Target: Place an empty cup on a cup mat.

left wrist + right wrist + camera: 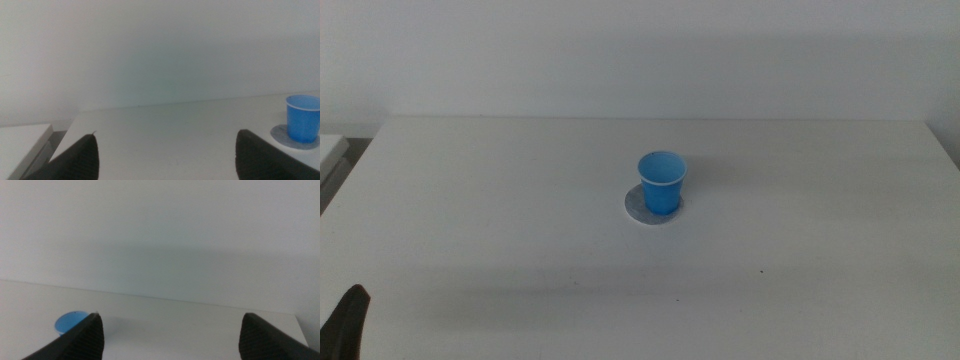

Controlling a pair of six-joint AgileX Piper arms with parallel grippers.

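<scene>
The blue cup (661,182) stands upright and empty on the grey cup mat (634,206) in the middle of the table. The mat's edge shows around the cup's base. The left wrist view shows the cup (302,118) on the mat (279,134), far ahead of my open, empty left gripper (166,145). That gripper (348,320) shows only as a dark tip at the bottom left corner of the middle view. My right gripper (171,327) is open and empty, out of the middle view; the cup's rim (70,321) peeks past one jaw.
The white table (800,260) runs back to a pale wall. A white ledge (330,150) lies beyond the table's left edge, also in the left wrist view (22,137).
</scene>
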